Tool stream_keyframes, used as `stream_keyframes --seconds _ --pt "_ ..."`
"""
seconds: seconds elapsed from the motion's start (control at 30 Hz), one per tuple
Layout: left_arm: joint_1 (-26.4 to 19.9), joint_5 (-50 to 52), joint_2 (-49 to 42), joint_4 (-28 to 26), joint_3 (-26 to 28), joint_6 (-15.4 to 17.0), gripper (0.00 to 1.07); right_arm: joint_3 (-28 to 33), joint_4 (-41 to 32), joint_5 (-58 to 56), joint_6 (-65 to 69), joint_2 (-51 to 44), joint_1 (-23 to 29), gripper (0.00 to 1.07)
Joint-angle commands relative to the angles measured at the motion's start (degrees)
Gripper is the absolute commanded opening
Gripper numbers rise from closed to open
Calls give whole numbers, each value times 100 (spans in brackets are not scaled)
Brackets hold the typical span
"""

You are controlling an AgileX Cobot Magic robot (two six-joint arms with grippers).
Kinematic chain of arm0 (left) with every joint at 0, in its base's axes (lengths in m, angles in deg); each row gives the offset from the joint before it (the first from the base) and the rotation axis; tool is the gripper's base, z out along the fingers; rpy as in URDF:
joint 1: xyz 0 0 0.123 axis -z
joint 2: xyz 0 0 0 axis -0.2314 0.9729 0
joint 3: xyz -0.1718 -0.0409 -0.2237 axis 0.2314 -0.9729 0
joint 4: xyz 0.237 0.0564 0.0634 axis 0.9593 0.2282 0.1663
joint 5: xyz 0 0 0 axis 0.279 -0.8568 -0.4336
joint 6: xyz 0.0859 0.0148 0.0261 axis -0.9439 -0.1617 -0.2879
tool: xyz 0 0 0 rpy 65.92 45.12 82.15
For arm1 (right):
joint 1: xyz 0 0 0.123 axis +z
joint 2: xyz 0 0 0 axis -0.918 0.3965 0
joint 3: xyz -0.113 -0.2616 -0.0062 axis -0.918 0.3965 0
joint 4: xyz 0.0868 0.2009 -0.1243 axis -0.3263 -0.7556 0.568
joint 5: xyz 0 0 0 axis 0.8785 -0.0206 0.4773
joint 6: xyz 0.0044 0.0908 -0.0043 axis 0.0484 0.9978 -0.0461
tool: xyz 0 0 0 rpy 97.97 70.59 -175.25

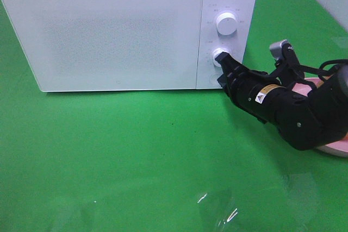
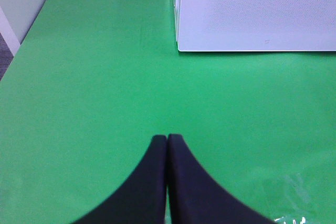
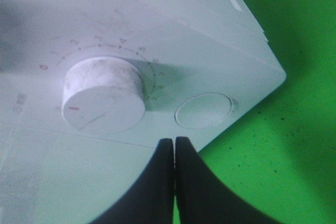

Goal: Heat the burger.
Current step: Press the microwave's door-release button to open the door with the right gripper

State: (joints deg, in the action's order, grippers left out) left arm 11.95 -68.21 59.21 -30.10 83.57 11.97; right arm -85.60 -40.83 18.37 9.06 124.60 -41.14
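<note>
The burger is mostly hidden by my right arm. A white microwave (image 1: pixel 114 31) stands at the back with its door closed. My right gripper (image 1: pixel 223 61) is shut and empty, its tip right at the lower knob (image 1: pixel 219 55) of the control panel. In the right wrist view the shut fingertips (image 3: pixel 174 142) sit just beside that knob (image 3: pixel 103 95), with a round button (image 3: pixel 203 110) close by. My left gripper (image 2: pixel 167 139) is shut and empty over bare green cloth, in front of the microwave's left corner (image 2: pixel 181 45).
An upper knob (image 1: pixel 226 23) sits above the lower one. A pink plate (image 1: pixel 337 148) lies at the right edge, mostly hidden under my right arm. Crumpled clear film (image 1: pixel 217 210) lies near the front. Green cloth (image 1: pixel 136 150) covers the table.
</note>
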Motion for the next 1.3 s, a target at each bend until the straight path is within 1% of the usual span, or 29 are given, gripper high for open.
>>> stream_keyframes --seconds 0.03,0.17,0.4,0.47,0.5,0.6,0.8,0.97,1.0,1.03,1.07,1.23,1.3 --pt "23 74 -126 -11 -11 -11 0 -332 -34 97 516 223 -11 0" --pt "23 74 -126 -11 -11 -11 0 -521 -201 126 791 481 -11 0" --pt "23 74 -126 -11 -11 -11 0 -928 -201 120 819 762 -11 0" --pt "23 74 -126 -11 -11 -11 0 -1026 -487 143 819 785 -11 0" --pt "23 74 -126 -11 -11 -11 0 -1026 -487 143 819 785 -11 0" --pt "23 74 -126 -11 -11 -11 0 -1026 -791 327 768 791 -11 0" --pt "23 74 -126 -11 -11 -11 0 -1026 -814 859 762 791 -11 0" --pt "23 74 -126 -11 -11 -11 0 -1066 -928 854 762 791 -11 0" --pt "23 74 -126 -11 -11 -11 0 -1197 -928 905 756 859 -11 0" --pt "23 74 -126 -11 -11 -11 0 -1197 -928 905 756 859 -11 0" --pt "23 74 -126 -11 -11 -11 0 -1427 -934 1100 814 991 -11 0" --pt "23 74 -126 -11 -11 -11 0 -1587 -945 1255 945 1077 -11 0" --pt "23 74 -126 -11 -11 -11 0 -1610 -957 1461 957 1077 -92 0"
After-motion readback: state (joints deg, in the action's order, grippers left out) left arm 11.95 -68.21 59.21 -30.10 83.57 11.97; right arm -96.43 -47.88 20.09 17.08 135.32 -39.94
